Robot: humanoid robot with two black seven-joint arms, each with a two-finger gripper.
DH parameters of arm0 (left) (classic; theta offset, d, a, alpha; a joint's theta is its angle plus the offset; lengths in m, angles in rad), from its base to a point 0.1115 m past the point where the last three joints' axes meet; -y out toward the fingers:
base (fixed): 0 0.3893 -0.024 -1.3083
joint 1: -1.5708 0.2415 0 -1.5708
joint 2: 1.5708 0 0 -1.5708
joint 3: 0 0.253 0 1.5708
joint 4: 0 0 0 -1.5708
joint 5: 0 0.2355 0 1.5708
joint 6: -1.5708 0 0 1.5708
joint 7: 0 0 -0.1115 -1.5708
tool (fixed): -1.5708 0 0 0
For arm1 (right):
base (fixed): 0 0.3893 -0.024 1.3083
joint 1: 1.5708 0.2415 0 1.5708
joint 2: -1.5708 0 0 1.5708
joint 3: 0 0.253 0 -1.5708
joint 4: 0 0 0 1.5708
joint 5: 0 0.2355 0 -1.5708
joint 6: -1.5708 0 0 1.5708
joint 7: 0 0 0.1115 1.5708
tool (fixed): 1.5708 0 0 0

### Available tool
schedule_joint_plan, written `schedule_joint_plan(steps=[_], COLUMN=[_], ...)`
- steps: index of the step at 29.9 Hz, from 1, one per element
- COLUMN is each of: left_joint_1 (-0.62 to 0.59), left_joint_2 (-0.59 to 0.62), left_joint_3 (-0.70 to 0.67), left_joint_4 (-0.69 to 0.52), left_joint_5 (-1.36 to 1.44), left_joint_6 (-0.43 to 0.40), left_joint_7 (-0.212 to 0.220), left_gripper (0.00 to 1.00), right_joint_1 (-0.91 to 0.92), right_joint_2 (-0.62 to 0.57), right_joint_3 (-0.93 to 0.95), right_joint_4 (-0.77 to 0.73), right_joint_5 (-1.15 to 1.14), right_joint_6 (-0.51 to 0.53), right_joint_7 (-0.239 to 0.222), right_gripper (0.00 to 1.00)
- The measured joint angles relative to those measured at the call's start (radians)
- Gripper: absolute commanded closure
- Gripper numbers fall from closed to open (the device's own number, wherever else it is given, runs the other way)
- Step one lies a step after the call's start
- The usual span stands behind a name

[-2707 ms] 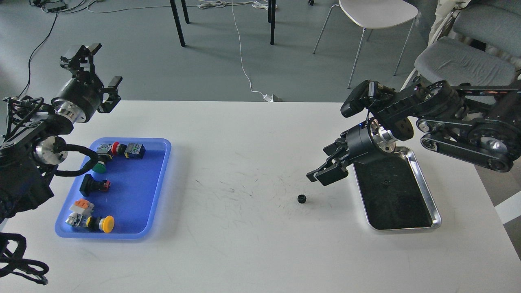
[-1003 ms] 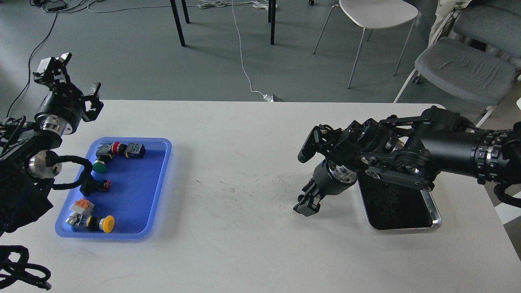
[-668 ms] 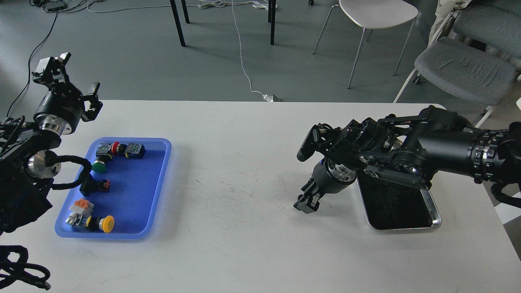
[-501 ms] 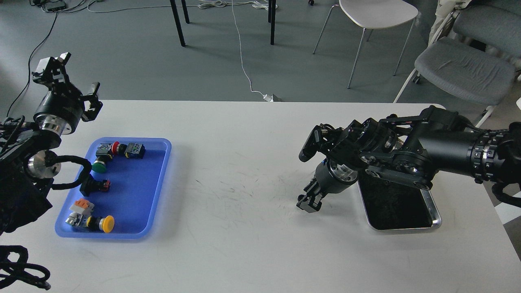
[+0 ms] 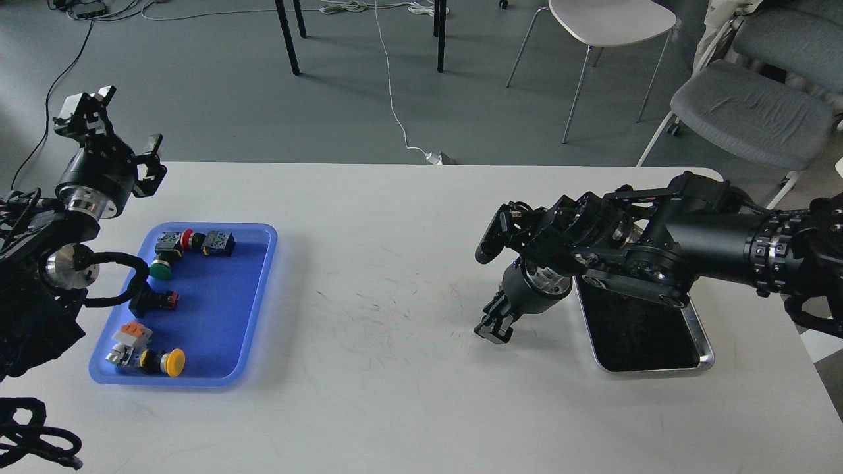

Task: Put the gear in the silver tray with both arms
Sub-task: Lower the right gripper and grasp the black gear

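Note:
My right gripper [image 5: 492, 327] points down at the white table, just left of the silver tray [image 5: 706, 347]. Its fingers are drawn close together over the spot where the small black gear lay. The gear itself is hidden between or under them. The right arm's wrist and forearm hang over the tray's far-left part and cover its far end. The tray's dark base shows nothing in the visible part. My left gripper [image 5: 117, 128] is open and empty, raised above the table's far left corner, beyond the blue tray.
A blue plastic tray [image 5: 258, 289] at the left holds several push-button switches, one with a yellow cap [image 5: 174, 362]. Bare white table [image 5: 382, 342] lies between the two trays. Chairs and cables stand on the floor beyond the table.
My right arm swung down and left from above the silver tray, and its open fingers closed over the gear. In the last second the fingertips barely moved. The left gripper moved left and back.

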Motion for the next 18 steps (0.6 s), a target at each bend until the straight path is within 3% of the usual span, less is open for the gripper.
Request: schedule_joint_plan(steps=[18], left_joint_1=[0.01], left_joint_2=[-0.001], left_joint_3=[0.0], left_joint_4=[0.001], left_joint_5=[0.0], left_joint_6=[0.0], left_joint_7=[0.0], left_gripper=[0.02], right_joint_1=[0.006], right_joint_2=[0.001], right_joint_3=[-0.027], right_joint_4=[-0.008], right_joint_5=[0.0], right_joint_6=[0.0], right_joint_7=[0.008], right_gripper=[0.77])
